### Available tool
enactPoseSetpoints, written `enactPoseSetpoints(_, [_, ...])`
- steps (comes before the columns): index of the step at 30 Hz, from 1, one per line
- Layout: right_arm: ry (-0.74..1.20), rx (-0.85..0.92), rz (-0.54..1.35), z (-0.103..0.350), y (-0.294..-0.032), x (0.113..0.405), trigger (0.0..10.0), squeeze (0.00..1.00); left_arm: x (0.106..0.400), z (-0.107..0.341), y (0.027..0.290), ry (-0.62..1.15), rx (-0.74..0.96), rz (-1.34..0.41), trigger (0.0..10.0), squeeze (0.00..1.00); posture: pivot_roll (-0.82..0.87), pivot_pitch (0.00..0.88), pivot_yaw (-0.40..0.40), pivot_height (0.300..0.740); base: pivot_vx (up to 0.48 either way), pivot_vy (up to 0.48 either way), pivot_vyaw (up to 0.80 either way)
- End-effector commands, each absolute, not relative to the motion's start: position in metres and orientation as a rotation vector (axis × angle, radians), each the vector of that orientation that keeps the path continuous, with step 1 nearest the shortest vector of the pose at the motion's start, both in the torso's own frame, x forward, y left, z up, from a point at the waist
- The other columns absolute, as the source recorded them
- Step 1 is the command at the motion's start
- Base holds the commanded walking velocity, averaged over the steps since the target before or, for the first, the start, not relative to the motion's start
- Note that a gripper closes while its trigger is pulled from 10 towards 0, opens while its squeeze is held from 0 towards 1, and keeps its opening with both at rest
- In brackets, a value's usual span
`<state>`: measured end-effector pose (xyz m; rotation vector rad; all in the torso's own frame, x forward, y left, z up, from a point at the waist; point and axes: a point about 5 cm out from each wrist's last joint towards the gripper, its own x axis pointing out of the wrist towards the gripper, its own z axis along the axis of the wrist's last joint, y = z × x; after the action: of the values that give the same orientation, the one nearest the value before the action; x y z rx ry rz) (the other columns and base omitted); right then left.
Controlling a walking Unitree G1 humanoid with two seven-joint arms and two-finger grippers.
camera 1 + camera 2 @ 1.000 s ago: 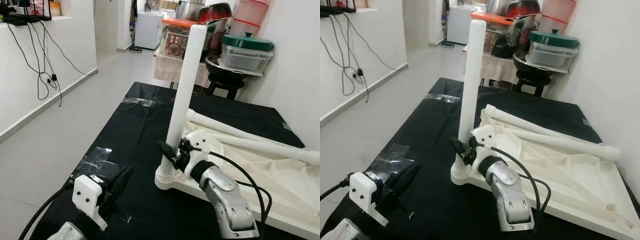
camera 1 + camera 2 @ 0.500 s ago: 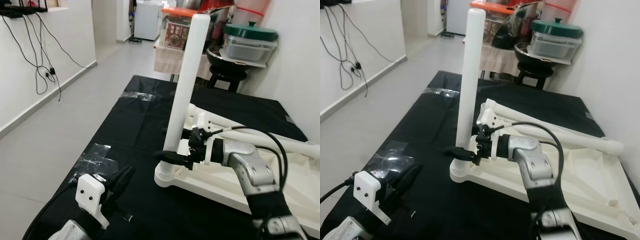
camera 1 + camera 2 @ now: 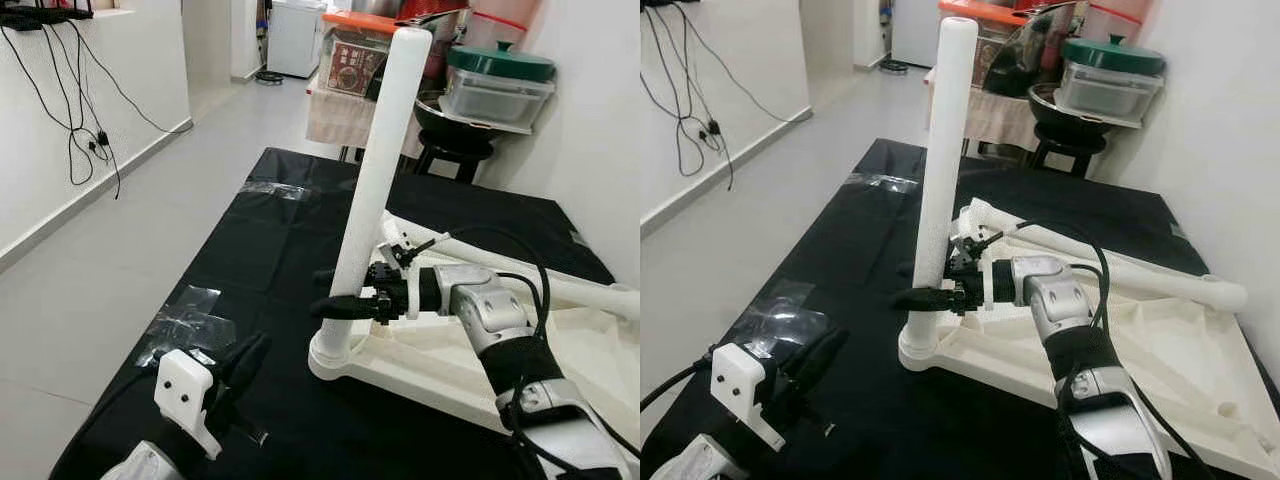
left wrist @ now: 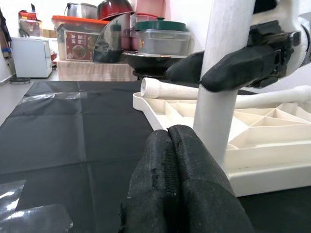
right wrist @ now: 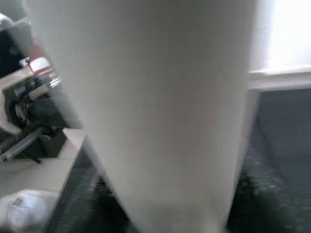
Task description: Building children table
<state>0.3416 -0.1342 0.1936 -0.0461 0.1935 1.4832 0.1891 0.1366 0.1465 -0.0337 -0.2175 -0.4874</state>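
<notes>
A white plastic table top (image 3: 560, 372) lies upside down on a black cloth (image 3: 270, 230). One white leg (image 3: 385, 150) stands upright in its near-left corner socket (image 3: 330, 358). Two more white legs (image 3: 520, 275) lie across the table top. My right gripper (image 3: 335, 293) reaches in level from the right and is shut on the upright leg low down, one black finger in front (image 4: 243, 63) and one behind. The leg's white surface (image 5: 146, 97) sits very close in the right wrist view. My left gripper (image 3: 245, 355) hovers low over the cloth to the near left, pads (image 4: 160, 160) pressed together, holding nothing.
Behind the cloth stand a black stool (image 3: 450, 160) with pots and lidded containers (image 3: 497, 85) and an orange-lidded box (image 3: 350, 65). Cables (image 3: 85, 120) hang on the left wall. Clear tape patches (image 3: 190, 322) lie on the cloth. Grey floor lies to the left, a white wall close on the right.
My right arm has swung from below the leg to reach in level from the right, its fingers still around the leg's lower part. The camera shifted slightly. The left gripper stayed put.
</notes>
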Motion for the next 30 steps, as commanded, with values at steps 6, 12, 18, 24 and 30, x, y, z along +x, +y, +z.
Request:
enactPoseSetpoints(6, [0.171, -0.026, 1.482, 0.191, -0.160, 0.330, 0.0, 0.00, 0.186, 0.145, 0.135, -0.212, -0.039, -0.493, 10.0, 0.00, 0.00, 0.000, -0.132, 0.740, 0.000, 0.000, 0.00])
enactPoseSetpoints(12, [0.192, -0.074, 1.359, 0.176, -0.166, 0.310, 0.0, 0.00, 0.185, 0.146, 0.136, -0.212, -0.041, -0.494, 10.0, 0.00, -0.01, 0.000, -0.138, 0.740, 0.000, 0.000, 0.00])
enactPoseSetpoints(18, [0.134, 0.184, 0.250, 0.138, -0.151, 0.307, 0.0, 0.00, 0.183, 0.149, 0.140, -0.213, -0.041, -0.489, 10.0, 0.00, -0.04, 0.011, -0.129, 0.740, 0.000, 0.000, 0.00])
enactPoseSetpoints(24, [0.171, 0.030, 0.515, 0.128, -0.111, 0.285, 0.0, 0.00, 0.186, 0.148, 0.141, -0.207, -0.050, -0.506, 10.0, 0.00, -0.05, 0.001, -0.118, 0.740, 0.000, 0.000, 0.00])
enactPoseSetpoints(30, [0.196, 0.085, 0.624, 0.136, -0.102, 0.276, 10.0, 1.00, 0.187, 0.148, 0.141, -0.217, -0.046, -0.479, 10.0, 0.00, -0.04, 0.000, -0.126, 0.740, 0.000, 0.000, 0.00])
